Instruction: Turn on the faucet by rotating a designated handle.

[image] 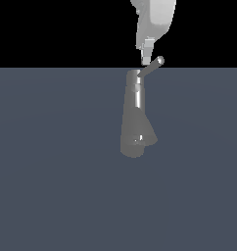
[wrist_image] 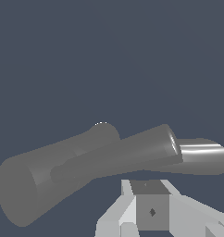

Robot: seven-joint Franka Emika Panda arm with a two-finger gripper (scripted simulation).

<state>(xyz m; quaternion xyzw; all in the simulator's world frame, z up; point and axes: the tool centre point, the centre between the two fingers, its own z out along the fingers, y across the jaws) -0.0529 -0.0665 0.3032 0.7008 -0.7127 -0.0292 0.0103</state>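
Exterior view, faucet: the grey shiny metal faucet (image: 135, 112) stands in the middle of the flat blue-grey tabletop (image: 47, 171). It is a tall tube that gets wide at the bottom.
Exterior view, handle: the thin straight grey metal handle (image: 152, 67) sticks out from the top of the faucet and points up toward the exterior view's right.
Exterior view, hand: the white robot hand (image: 145, 58) hangs down from above. Its tip is just beside the handle, maybe touching it. I cannot tell if it is spread or pressed together.
Wrist view, faucet: the faucet (wrist_image: 53, 173) lies long across the picture, with its wide base at one end.
Wrist view, handle: the handle (wrist_image: 123, 155) crosses in front of the faucet body as a thick grey bar.
Wrist view, hand: the hand (wrist_image: 148, 208) shows as pale blocks close under the handle. Nothing is pinched between them that I can see, and the gap is not clear.
Step now: I think the hand is getting in place next to the handle.
Next move: it likely needs a steady sideways push so the handle swings around the faucet top and does not slip off.
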